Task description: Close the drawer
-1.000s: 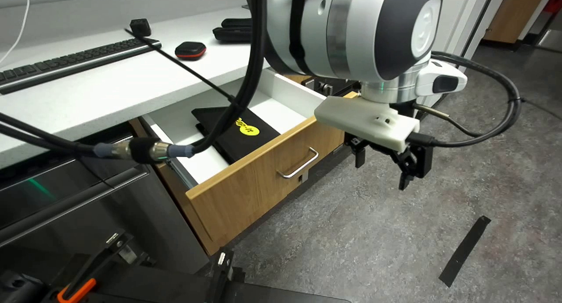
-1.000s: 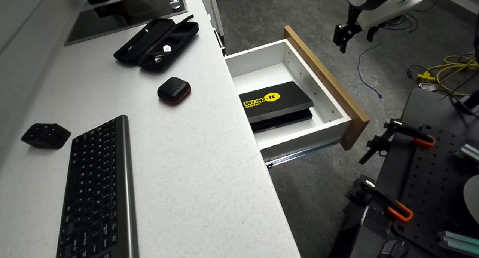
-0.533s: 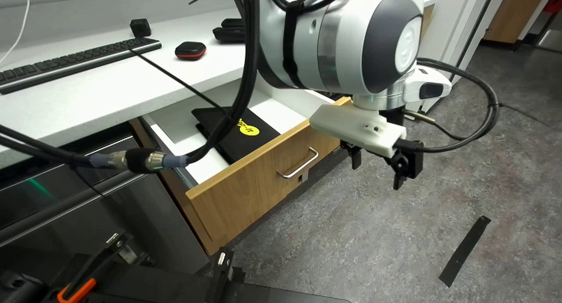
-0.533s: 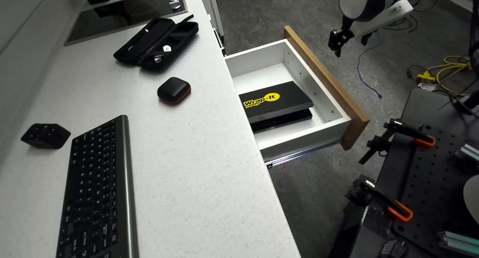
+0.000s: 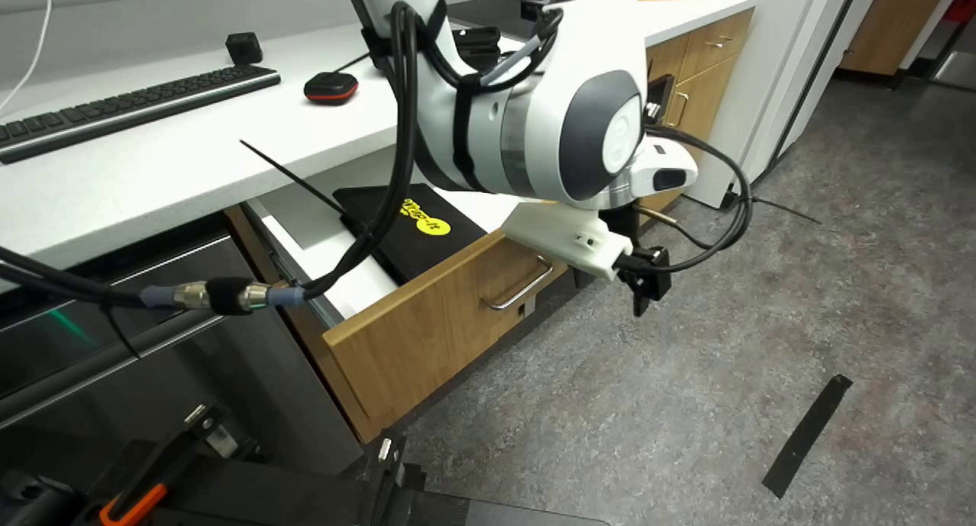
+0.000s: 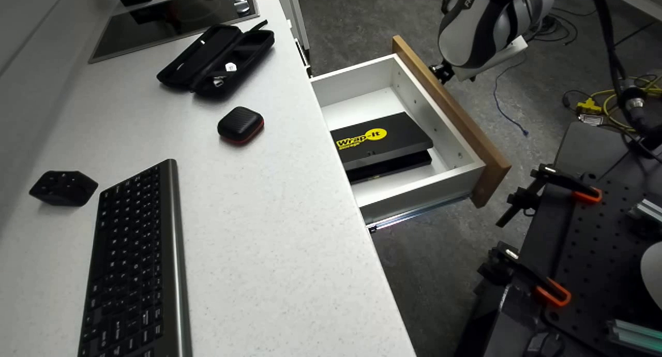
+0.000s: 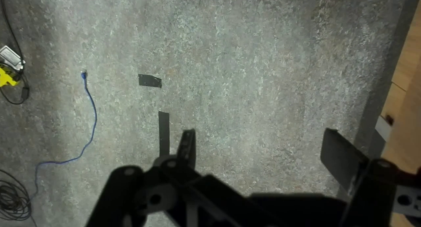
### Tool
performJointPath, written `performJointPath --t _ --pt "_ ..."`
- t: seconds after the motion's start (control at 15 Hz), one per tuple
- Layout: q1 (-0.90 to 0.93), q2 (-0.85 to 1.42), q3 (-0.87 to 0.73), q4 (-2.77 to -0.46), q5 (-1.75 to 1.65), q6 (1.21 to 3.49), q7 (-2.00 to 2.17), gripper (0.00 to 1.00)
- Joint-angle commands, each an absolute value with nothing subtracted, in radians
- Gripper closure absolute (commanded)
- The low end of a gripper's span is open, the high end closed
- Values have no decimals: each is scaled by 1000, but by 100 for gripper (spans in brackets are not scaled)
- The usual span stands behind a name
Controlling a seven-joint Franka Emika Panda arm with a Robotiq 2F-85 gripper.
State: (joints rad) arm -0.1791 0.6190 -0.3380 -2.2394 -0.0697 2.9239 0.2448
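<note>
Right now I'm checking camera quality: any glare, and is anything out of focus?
In the wrist view, fingers blurred, floor sharper; in an exterior view, green streak on dark appliance front; in an exterior view, glare on the metal rail along the drawer.

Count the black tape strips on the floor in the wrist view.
2: a short strip left of centre, and a longer strip below it, running down the picture towards the pincer, which may hide more.

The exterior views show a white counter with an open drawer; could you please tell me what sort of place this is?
Probably a lab with a kitchen-style counter: a cooktop is set into it, a keyboard lies on it, and clamps sit at the edge of a perforated board.
</note>
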Motion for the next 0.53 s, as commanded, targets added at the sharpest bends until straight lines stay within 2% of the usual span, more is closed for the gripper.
performJointPath --t 0.0,0.47 --pt "-214 643 -248 -2189 -6 2911 178 0" --pt "-207 655 -121 -2124 24 2852 128 0"
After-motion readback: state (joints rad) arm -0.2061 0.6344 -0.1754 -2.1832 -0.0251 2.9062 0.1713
